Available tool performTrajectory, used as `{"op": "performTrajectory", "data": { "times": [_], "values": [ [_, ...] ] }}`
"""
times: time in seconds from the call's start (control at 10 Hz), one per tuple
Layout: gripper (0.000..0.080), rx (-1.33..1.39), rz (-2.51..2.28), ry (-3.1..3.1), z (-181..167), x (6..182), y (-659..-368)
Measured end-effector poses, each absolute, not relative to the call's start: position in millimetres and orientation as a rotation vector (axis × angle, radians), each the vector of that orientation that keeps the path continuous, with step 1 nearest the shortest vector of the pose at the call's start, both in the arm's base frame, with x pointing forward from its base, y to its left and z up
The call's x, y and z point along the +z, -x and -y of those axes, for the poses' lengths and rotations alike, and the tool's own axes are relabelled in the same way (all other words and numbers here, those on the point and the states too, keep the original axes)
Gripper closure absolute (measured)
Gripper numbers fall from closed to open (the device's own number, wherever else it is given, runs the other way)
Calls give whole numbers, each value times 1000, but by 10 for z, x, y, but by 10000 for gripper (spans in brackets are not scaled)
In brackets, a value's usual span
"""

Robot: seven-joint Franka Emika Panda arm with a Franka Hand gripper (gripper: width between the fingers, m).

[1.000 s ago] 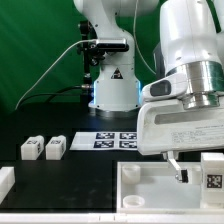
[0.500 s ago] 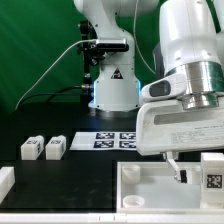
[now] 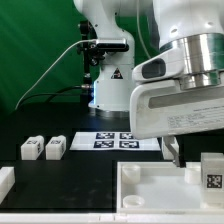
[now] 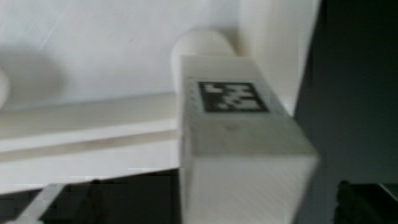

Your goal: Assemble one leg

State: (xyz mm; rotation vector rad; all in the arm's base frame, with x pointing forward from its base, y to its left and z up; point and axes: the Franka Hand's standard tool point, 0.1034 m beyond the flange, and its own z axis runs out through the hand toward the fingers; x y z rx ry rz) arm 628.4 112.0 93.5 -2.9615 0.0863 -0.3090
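The pincer (image 3: pixel 172 152), open, hung near the leg (image 3: pixel 212 170) at the exterior view's four o'clock and might bump it over.

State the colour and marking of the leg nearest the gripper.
White, with a black-and-white square tag; the leg shows best in the wrist view.

Readable words, numbers: none in either view.
Marker board (image 3: pixel 113 140): several black-and-white square fiducial tags, pattern only.
Leg (image 3: pixel 212 170): one square fiducial tag; the wrist view shows it on the leg (image 4: pixel 246 150), blurred, without characters.
Far legs (image 3: pixel 31 149) (image 3: pixel 54 147), exterior view's left: tags too small to read.
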Motion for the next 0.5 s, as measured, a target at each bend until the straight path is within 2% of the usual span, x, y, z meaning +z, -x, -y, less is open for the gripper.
{"op": "performTrajectory", "data": {
  "times": [0.2, 0.5],
  "values": [
    [151, -149, -86, 2967, -1107, 932, -6406],
    [151, -111, -128, 2974, -1150, 717, -6327]
  ]
}}
